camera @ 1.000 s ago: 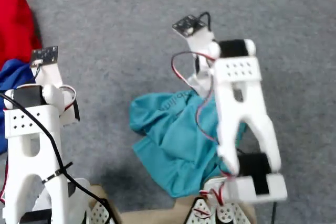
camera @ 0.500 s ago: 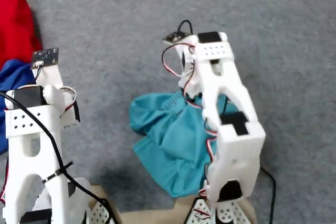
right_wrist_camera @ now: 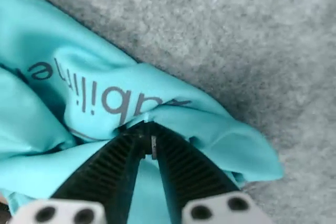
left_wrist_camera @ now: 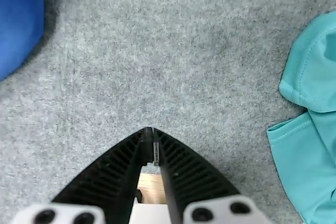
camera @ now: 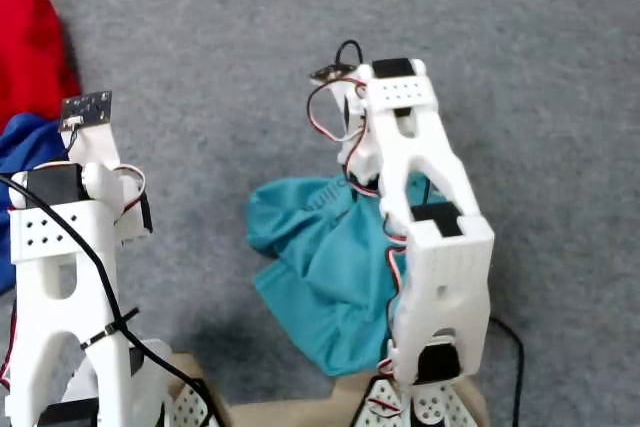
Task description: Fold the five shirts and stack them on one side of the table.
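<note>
Pinching crumpled teal shirt (camera: 320,267) in right tool (right_wrist_camera: 149,129), long axis diagonal on table (camera: 200,47), left tool (left_wrist_camera: 150,132) closed, empty.

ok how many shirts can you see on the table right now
3. A red shirt at the table's far left edge, a blue shirt just nearer along that edge, and a crumpled teal shirt mid-table. Others may lie out of view.

Tabletop (camera: 550,97): mottled grey.
Teal shirt (camera: 320,267): plain, with dark grey lettering.
Red shirt (camera: 30,37): plain.
Blue shirt (camera: 25,147): plain.
Arms (camera: 60,277): white, with black motor blocks.
Left claw (left_wrist_camera: 152,145) and right claw (right_wrist_camera: 149,140): black, ribbed, on white mounts.
</note>
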Robot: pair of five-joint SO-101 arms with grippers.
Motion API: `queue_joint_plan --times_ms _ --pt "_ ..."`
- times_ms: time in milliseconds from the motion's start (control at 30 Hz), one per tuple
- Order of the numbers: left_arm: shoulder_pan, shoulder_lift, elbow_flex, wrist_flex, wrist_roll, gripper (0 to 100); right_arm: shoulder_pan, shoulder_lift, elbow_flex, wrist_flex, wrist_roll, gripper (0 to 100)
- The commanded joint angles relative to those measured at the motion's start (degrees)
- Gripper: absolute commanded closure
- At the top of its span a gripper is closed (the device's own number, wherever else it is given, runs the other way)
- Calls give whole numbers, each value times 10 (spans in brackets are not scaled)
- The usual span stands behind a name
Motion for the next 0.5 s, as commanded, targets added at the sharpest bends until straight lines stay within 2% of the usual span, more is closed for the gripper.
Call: queue_joint_plan --times_ms 0,233,467 --pt "-3 -8 -1 -7 -4 980 -2 -71 -44 30 -5 993" --pt "-2 -8 -1 -7 -4 980 -2 -145 -87 78 -4 993" --pt "-2 -7 -1 -5 -4 977 15 -152 -48 49 -4 971"
